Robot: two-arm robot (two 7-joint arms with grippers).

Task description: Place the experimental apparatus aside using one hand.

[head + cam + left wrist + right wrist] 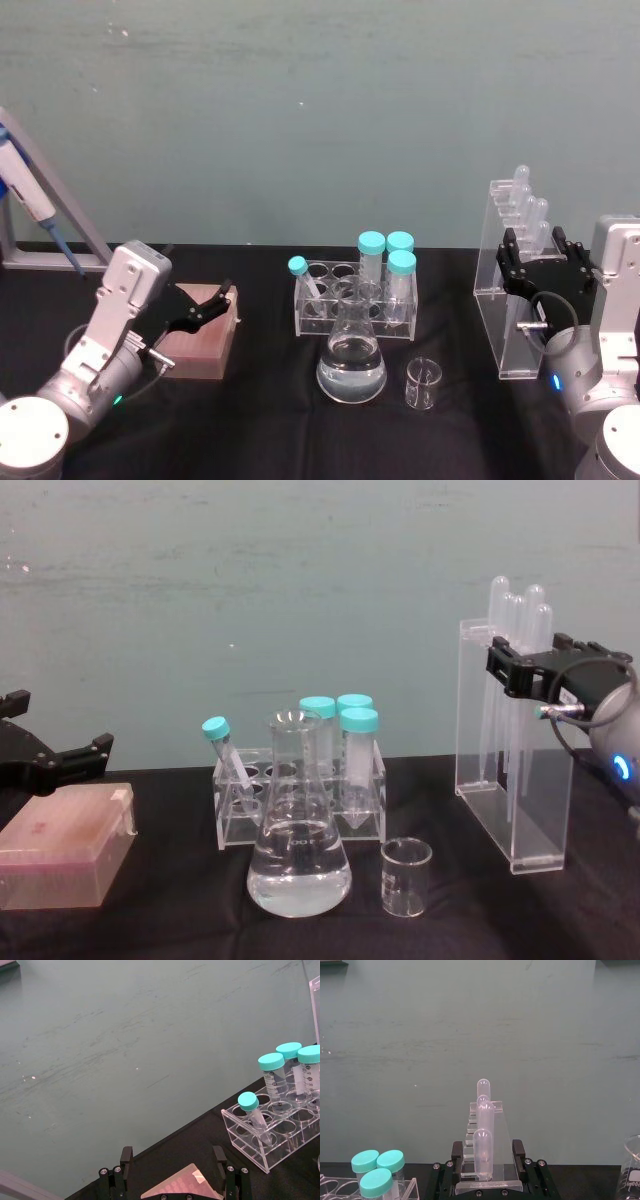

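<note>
Two fingers (514,262) of right end effector (545,260) clamp acrylic stand (510,340) top; left end effector (218,303) hangs wide.

Black table (265,410) holds flask (351,368), beaker (424,386), rack (322,312), stand (505,310), box (205,345)

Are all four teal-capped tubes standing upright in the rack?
No, in the chest view the small tube at the left end of the rack leans tilted, while the three larger tubes stand upright.
</note>
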